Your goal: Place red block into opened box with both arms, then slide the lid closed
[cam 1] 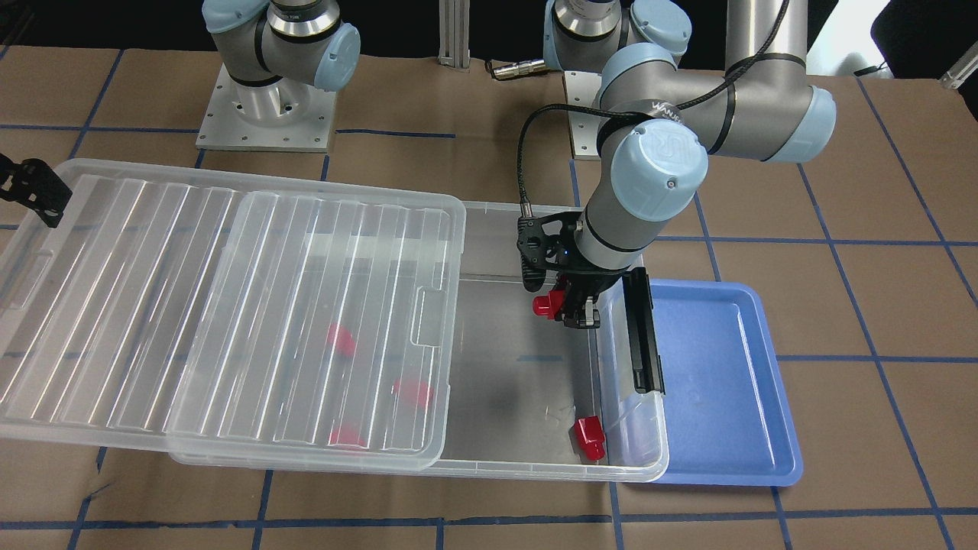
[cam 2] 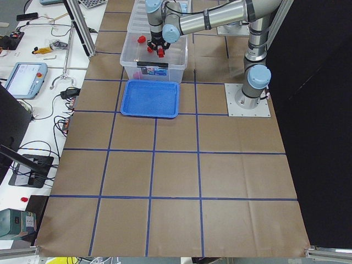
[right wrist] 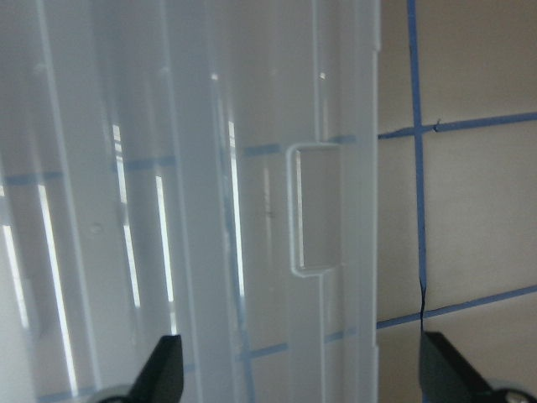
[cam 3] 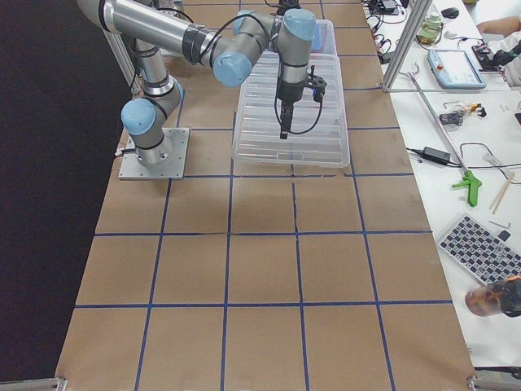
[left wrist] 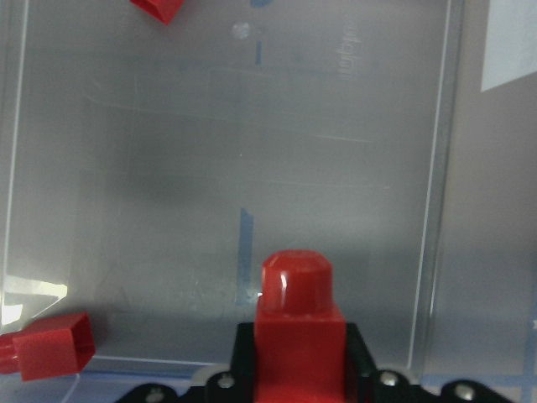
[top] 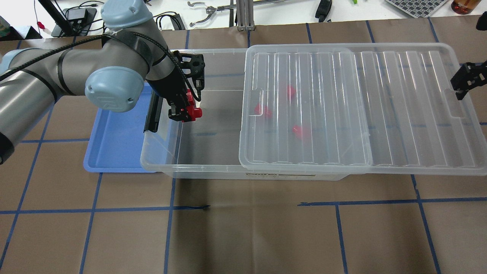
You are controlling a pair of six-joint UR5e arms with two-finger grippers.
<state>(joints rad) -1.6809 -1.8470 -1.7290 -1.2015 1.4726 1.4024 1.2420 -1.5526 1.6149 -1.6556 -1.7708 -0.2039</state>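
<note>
left gripper (cam 1: 573, 312) clamps a red block (cam 1: 544, 305) over the open box (cam 1: 535, 463), right gripper (right wrist: 302, 376) spread wide at the lid (right wrist: 168, 168).

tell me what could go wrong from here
The left gripper holds the red block close to the latch-end wall of the box; released there, it might bounce off the rim toward the blue tray. The lid overhangs the box's far end, so a push from the open right gripper could tilt or jam it. Sliding before the left gripper clears would hit it.
</note>
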